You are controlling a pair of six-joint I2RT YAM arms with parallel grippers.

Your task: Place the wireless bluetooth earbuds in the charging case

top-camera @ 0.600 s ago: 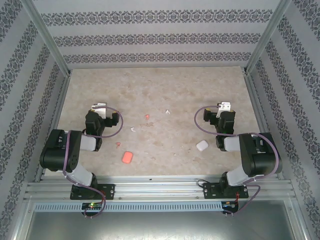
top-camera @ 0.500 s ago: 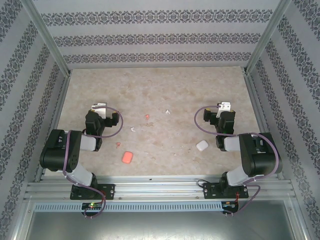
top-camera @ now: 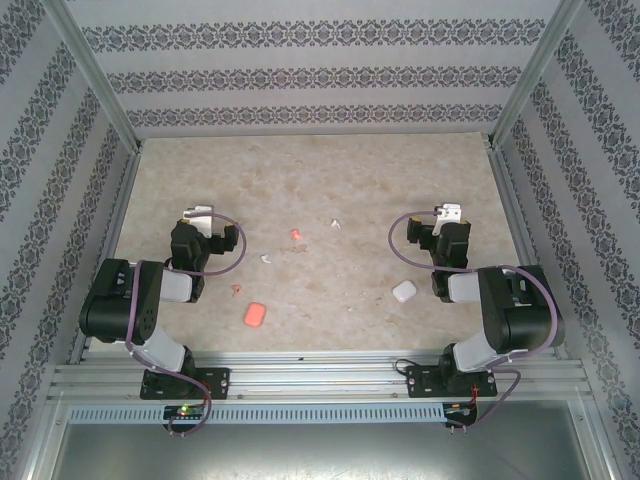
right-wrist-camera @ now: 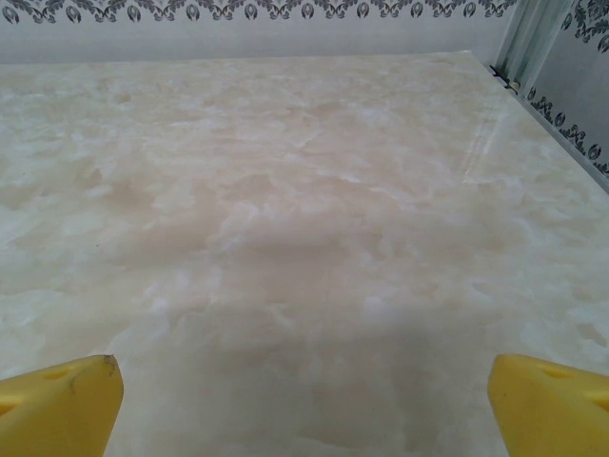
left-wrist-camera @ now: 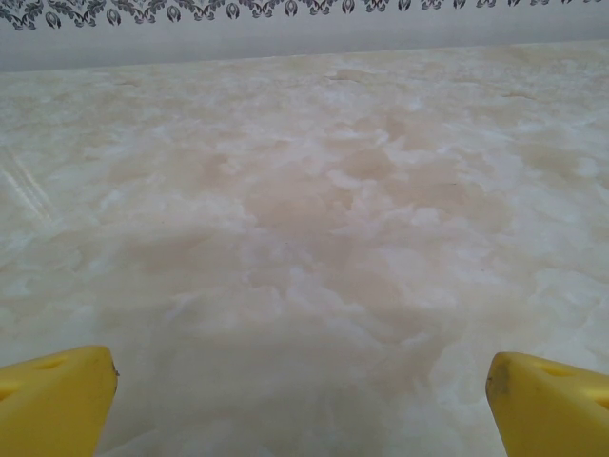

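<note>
From above, four earbuds lay loose on the bench (top-camera: 400,180), outside the salmon case (top-camera: 254,316) and white case (top-camera: 404,291): far white earbud (top-camera: 335,224), far red earbud (top-camera: 295,234), near white earbud (top-camera: 266,258), near red earbud (top-camera: 236,289). Left wrist: the left pincer (left-wrist-camera: 304,409) gaped wide over bare bench. Right wrist: the right pincer (right-wrist-camera: 304,409) gaped likewise.

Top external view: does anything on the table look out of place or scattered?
Yes. The pieces lie scattered, none in a case: two salmon-red earbuds and two white earbuds. The salmon-red case and the white case sit apart from them.
</note>
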